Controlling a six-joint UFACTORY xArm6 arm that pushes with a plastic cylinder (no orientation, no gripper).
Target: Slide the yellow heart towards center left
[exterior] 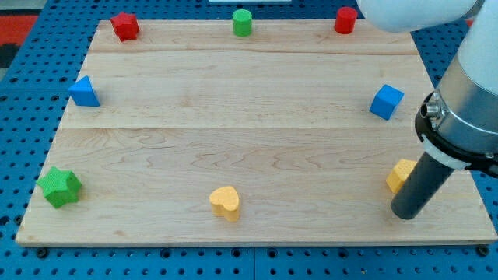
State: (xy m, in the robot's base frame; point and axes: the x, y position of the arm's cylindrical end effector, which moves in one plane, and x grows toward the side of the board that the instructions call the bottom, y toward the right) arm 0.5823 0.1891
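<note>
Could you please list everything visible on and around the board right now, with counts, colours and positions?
red star: 1, red, top left corner
green cylinder: 1, green, top edge, middle
red cylinder: 1, red, top edge, right of middle
blue triangle: 1, blue, left edge, upper half
blue cube: 1, blue, right side, upper half
green star: 1, green, bottom left corner
yellow heart: 1, yellow, bottom edge, middle
yellow block: 1, yellow, lower right, partly hidden by the rod
wooden board: 1, light wood, on blue pegboard
my tip: 1, dark, lower right, beside the yellow block
</note>
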